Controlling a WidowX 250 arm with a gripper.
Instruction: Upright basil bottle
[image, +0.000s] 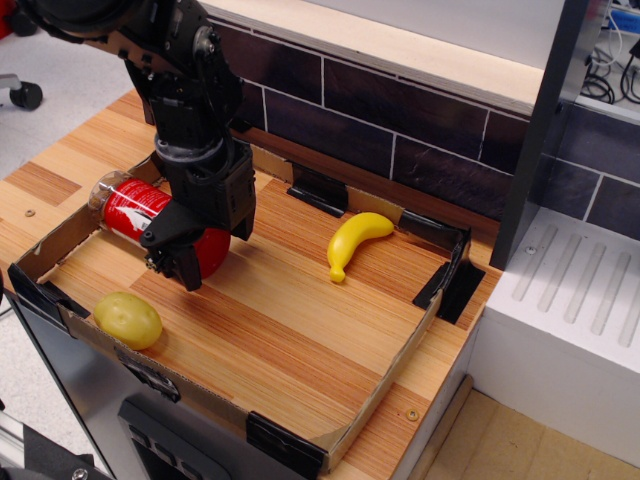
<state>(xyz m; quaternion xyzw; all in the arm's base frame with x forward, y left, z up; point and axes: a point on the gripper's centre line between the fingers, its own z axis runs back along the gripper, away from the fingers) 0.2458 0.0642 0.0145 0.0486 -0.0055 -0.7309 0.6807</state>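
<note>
The basil bottle (132, 209) lies on its side at the left of the cardboard tray (385, 375). Its clear base points to the back left and its red cap (214, 247) to the front right. My black gripper (190, 255) is low over the cap end. Its near finger (178, 262) stands in front of the bottle, and the far finger's tip shows at the right of the cap. The jaws look open and straddle the bottle. The bottle rests on the tray floor.
A yellow banana (350, 241) lies in the middle back of the tray. A yellow-green round fruit (128, 319) sits at the front left corner. A dark tiled wall (400, 110) runs behind, and a white appliance (570, 320) stands to the right.
</note>
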